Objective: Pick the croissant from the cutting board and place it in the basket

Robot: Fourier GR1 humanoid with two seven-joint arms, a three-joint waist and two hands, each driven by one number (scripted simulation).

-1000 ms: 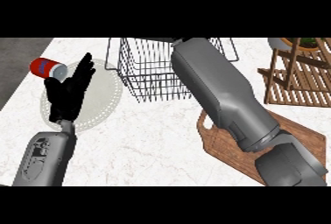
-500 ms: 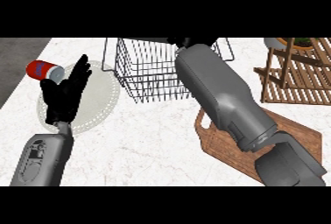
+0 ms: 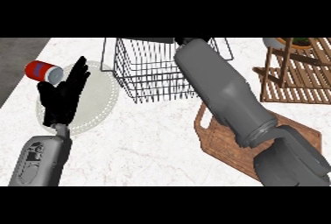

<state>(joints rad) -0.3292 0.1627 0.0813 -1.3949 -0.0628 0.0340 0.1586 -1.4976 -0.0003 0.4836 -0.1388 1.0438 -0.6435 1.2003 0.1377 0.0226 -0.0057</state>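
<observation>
Head view, my right forearm [image 3: 223, 94] stretched over the wire basket [image 3: 145, 76], its hand hidden so I cannot tell its grip, left hand [image 3: 63, 97] open above the plate [image 3: 103, 107], cutting board [image 3: 223, 146] below.

- You get even, bright light over the counter [image 3: 149, 131]; no glare.
- Shadows are faint and soft; the source can't be placed.
- The basket [image 3: 152, 74] wires read crisp.
- The left hand [image 3: 61, 98] shows as flat black, surface detail lost.
</observation>
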